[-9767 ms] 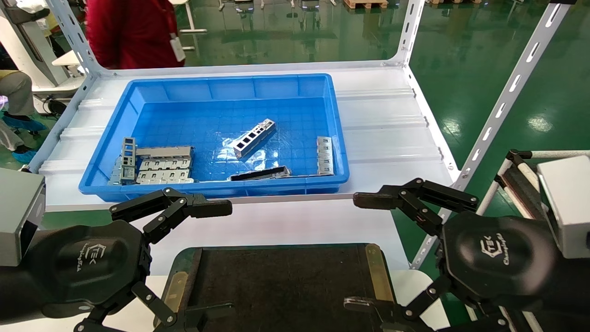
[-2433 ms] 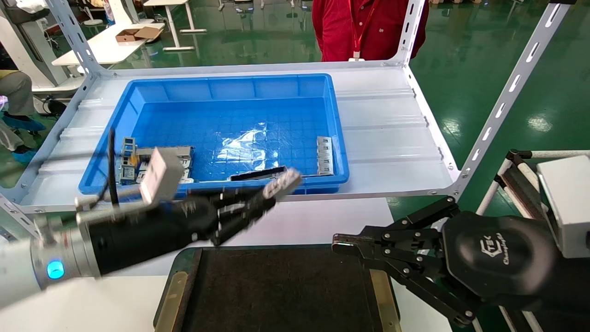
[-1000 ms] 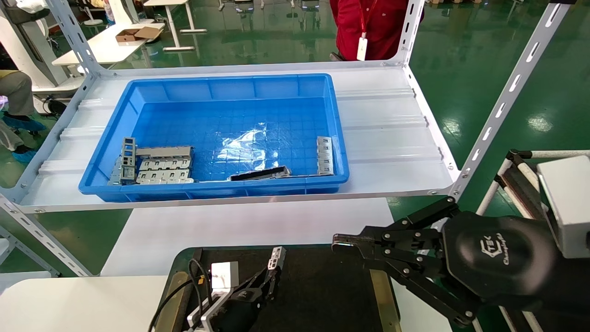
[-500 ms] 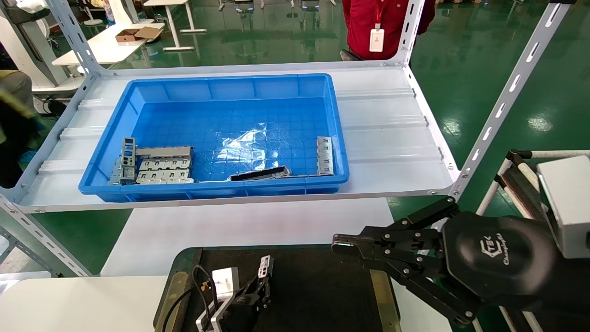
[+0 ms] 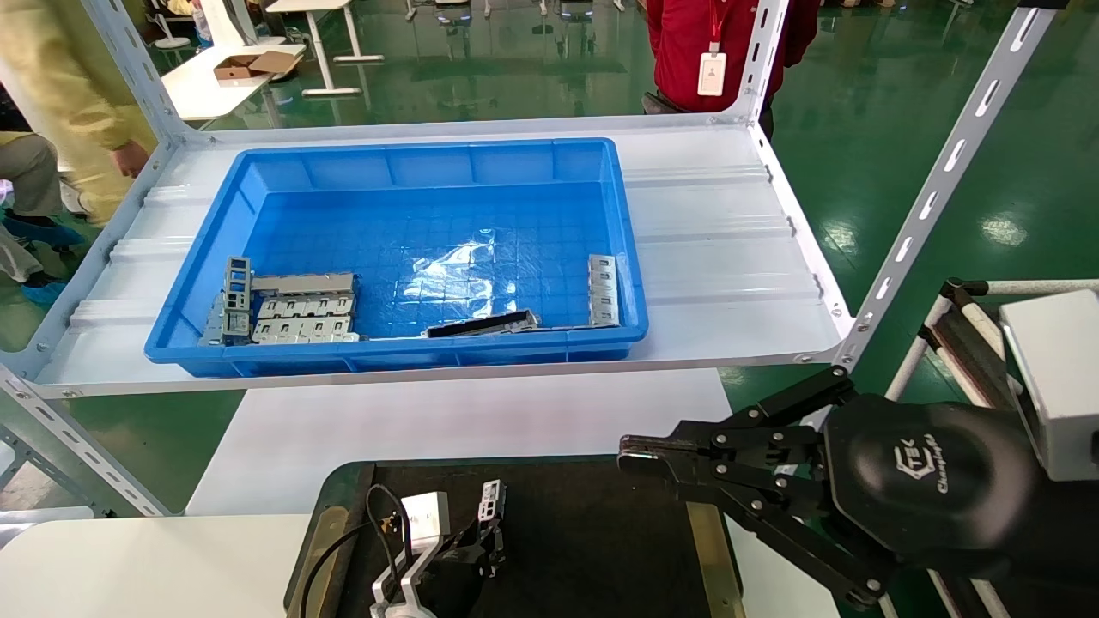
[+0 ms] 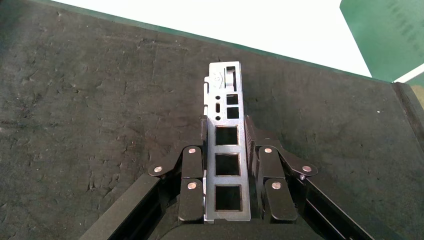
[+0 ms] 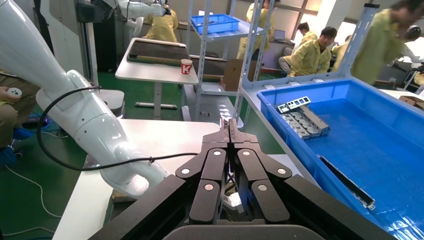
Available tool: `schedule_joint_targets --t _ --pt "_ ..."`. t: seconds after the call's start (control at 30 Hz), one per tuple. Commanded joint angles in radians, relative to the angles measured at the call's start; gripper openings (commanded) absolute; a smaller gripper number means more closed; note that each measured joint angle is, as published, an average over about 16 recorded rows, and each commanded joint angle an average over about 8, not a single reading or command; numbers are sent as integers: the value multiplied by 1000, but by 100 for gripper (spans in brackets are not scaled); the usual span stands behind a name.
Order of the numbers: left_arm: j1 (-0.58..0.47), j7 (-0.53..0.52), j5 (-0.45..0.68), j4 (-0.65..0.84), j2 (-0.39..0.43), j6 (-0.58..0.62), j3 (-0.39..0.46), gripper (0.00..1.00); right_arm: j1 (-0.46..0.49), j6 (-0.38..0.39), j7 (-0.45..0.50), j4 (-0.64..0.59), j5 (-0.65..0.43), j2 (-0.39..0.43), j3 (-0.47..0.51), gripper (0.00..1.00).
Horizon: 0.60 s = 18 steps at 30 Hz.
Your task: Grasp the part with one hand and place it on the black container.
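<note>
The part [image 5: 491, 500], a narrow silver bracket with square cut-outs [image 6: 226, 135], is clamped between the fingers of my left gripper [image 5: 485, 536] [image 6: 226, 125]. It points down over the left half of the black container [image 5: 592, 532] [image 6: 90, 110]. I cannot tell whether the part's far end touches the matte surface. My right gripper [image 5: 631, 455] [image 7: 229, 125] hangs shut and empty over the container's right brass strip [image 5: 700, 536].
On the white shelf [image 5: 721, 257] behind stands a blue bin [image 5: 412, 172] [image 7: 350, 125] holding stacked grey plates [image 5: 300, 309], a dark strip [image 5: 485, 324] and another bracket [image 5: 604, 290]. People stand behind and to the left of the shelf.
My left gripper has carried the part from the blue bin well down over the black container. The right arm has not moved. A person in yellow has appeared at far left.
</note>
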Motion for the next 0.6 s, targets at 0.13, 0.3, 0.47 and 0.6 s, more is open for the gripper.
schedule_joint_targets --t 0.13,0.3,0.47,0.6 --pt "-23 49 -88 -40 -14 -37 34 100 0 0 0 0 0 0 0 100" --pt "-34 68 -124 -66 -22 -57 45 100 0 0 0 0 0 0 -1 100" --pt "-39 71 -133 -79 -25 -63 46 100 0 0 0 0 1 0 -1 100" --pt "-40 69 -130 -86 -27 -62 43 100 0 0 -1 0 1 0 -1 100"
